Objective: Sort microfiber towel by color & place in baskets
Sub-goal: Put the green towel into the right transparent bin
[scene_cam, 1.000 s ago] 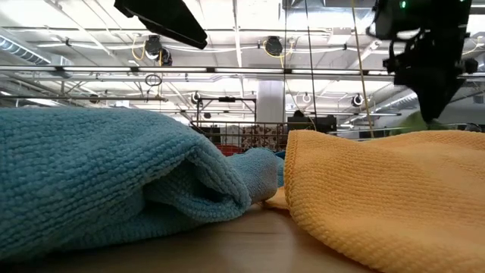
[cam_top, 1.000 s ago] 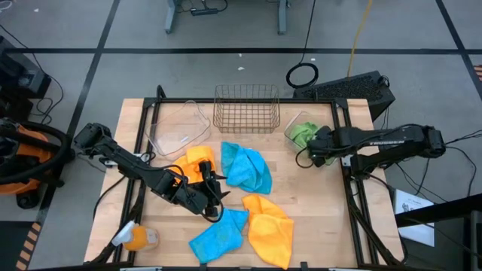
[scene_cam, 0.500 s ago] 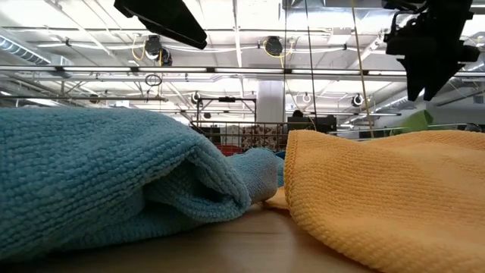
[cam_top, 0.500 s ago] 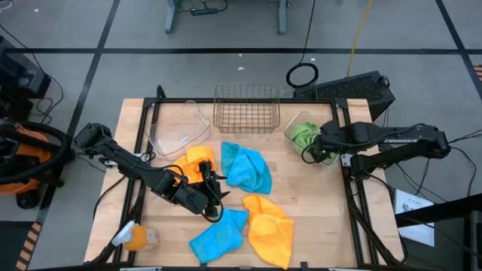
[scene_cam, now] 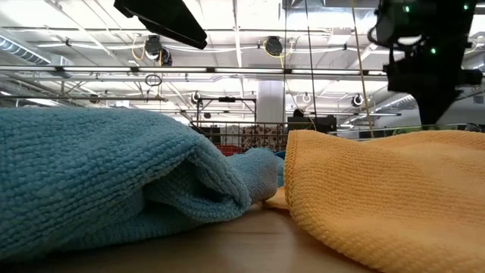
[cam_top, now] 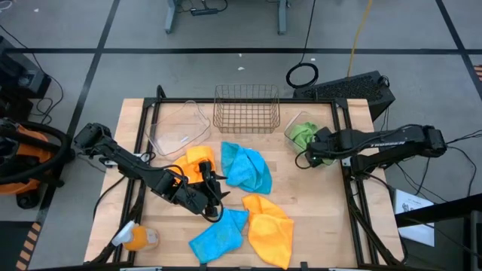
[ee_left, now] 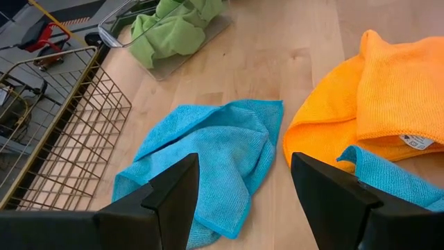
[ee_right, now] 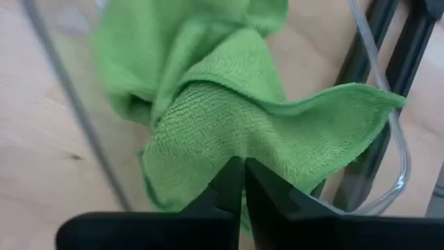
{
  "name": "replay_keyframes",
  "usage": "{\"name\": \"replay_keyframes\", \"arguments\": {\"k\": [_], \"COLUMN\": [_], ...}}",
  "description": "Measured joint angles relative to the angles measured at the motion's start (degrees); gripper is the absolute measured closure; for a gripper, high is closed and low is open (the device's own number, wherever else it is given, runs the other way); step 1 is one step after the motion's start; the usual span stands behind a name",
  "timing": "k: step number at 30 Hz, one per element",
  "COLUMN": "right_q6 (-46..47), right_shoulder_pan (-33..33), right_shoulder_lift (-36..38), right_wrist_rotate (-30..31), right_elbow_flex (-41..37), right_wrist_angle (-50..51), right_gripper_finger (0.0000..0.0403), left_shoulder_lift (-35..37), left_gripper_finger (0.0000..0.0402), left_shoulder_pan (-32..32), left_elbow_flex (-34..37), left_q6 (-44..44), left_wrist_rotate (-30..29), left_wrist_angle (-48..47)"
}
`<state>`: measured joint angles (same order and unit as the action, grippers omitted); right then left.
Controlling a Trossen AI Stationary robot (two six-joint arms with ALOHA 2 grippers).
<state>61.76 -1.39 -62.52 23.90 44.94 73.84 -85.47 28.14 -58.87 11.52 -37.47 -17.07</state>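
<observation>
Towels, high view: one green microfibre towel (cam_top: pixel 302 133) lies in the clear plastic bin (cam_top: pixel 289 128) at 2 o'clock; two crumpled blue towels (cam_top: pixel 246 168) and two orange ones (cam_top: pixel 269 228) lie loose at mid-surface.
Progress, high view: green looks sorted; the copper wire-mesh basket (cam_top: pixel 246 108) at 12 o'clock and the tipped clear bin (cam_top: pixel 178 126) at 10 o'clock hold nothing, so four towels remain.
Right gripper (cam_top: pixel 308 156), high view: at the green bin.
Low view: ribbed blue pile (scene_cam: pixel 114 174) at 9 o'clock, orange pile (scene_cam: pixel 386 193) at 3 o'clock, touching.
Left wrist view: left gripper (ee_left: pixel 244 201) has its jaws apart and empty above a blue towel.
Right wrist view: jaws pressed together, empty, just over the green towel in its bin.
</observation>
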Motion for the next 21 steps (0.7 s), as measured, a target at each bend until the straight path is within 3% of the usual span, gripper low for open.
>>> {"name": "replay_keyframes", "arguments": {"k": [12, 21], "right_q6": [1.0, -1.6], "right_shoulder_pan": [0.0, 0.0], "right_shoulder_lift": [0.0, 0.7], "right_wrist_rotate": [-1.8, -1.4], "right_elbow_flex": [-6.9, 0.8], "right_wrist_angle": [-6.8, -2.6], "right_gripper_finger": [0.0399, 0.0401], "left_shoulder_lift": [0.0, 0.0], "left_gripper_finger": [0.0167, 0.0167], "left_shoulder_pan": [0.0, 0.0], "left_elbow_flex": [0.0, 0.2], "left_q6": [0.0, 0.1], "left_wrist_rotate": [0.0, 0.0], "left_wrist_angle": [0.1, 0.1]}}
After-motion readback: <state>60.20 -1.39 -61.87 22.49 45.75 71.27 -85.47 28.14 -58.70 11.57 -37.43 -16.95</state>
